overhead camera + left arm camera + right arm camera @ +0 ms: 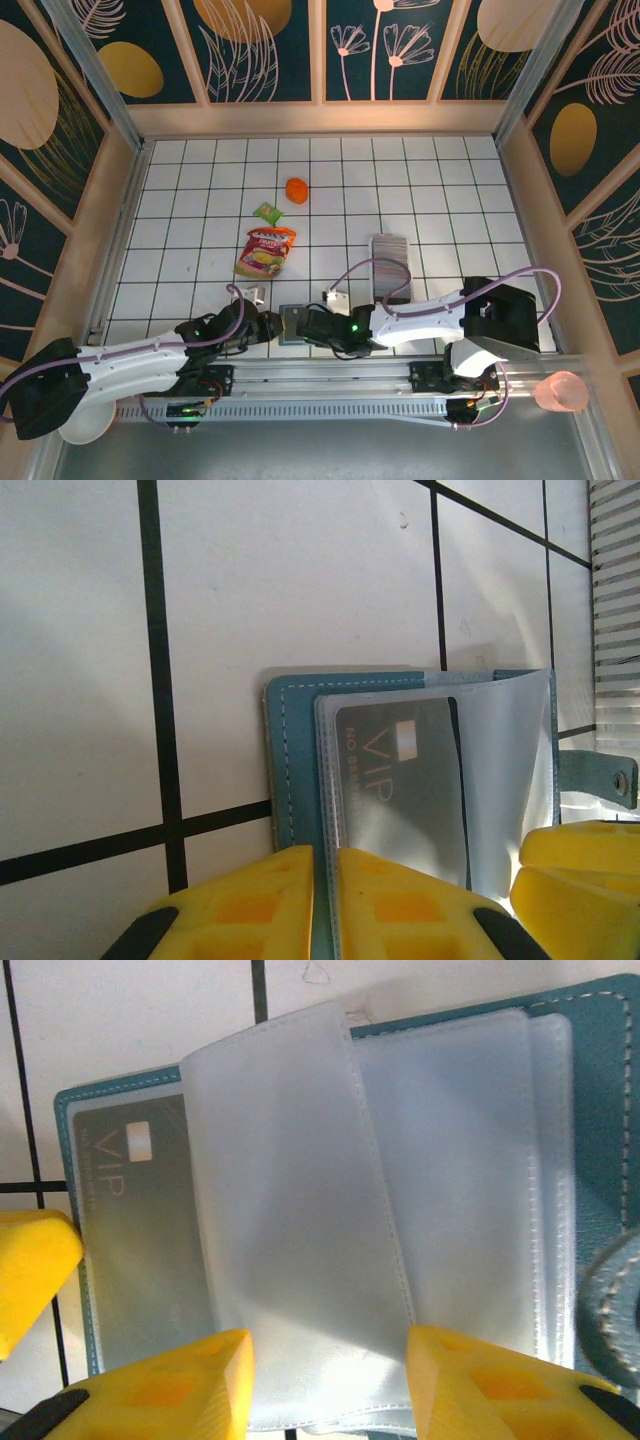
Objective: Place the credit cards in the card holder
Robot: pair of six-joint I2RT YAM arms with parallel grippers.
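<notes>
Teal card holder [293, 322] lies open and flat on the white tiled table [200, 180], between the two grippers. One grey VIP card [405, 780] is seated in a clear plastic sleeve [290, 1210] against the cover. The other cards [390, 272] stand packed in a white tray [390, 238], beyond the card holder and to its right.

Left gripper [325, 865]: jaws narrowed to a slit, with the near edge of the card holder's cover and sleeve stack in it. Judged to be pinning the card holder in place.

Right gripper [330, 1360]: jaws wide apart, straddling one sleeve page that arches up off the stack. Holding nothing.

Judged step: keeping a pocket open for the next card. Most of the row is not yet loaded.

Risks from here:
- The raised sleeve is springy. If the right gripper lifts away, it may flop back and close the pocket.
- Closing the right jaws on the sleeve could crease it, or drag the card holder out of the left pinch, since the tile looks smooth.
- Both grippers crowd the card holder's near edge, and a left finger [30, 1270] sits just beside the right one. Any sideways correction could knock them together.
- Cannot tell which sleeve edge is open, so the VIP card might slide out if the card holder tilts.
</notes>
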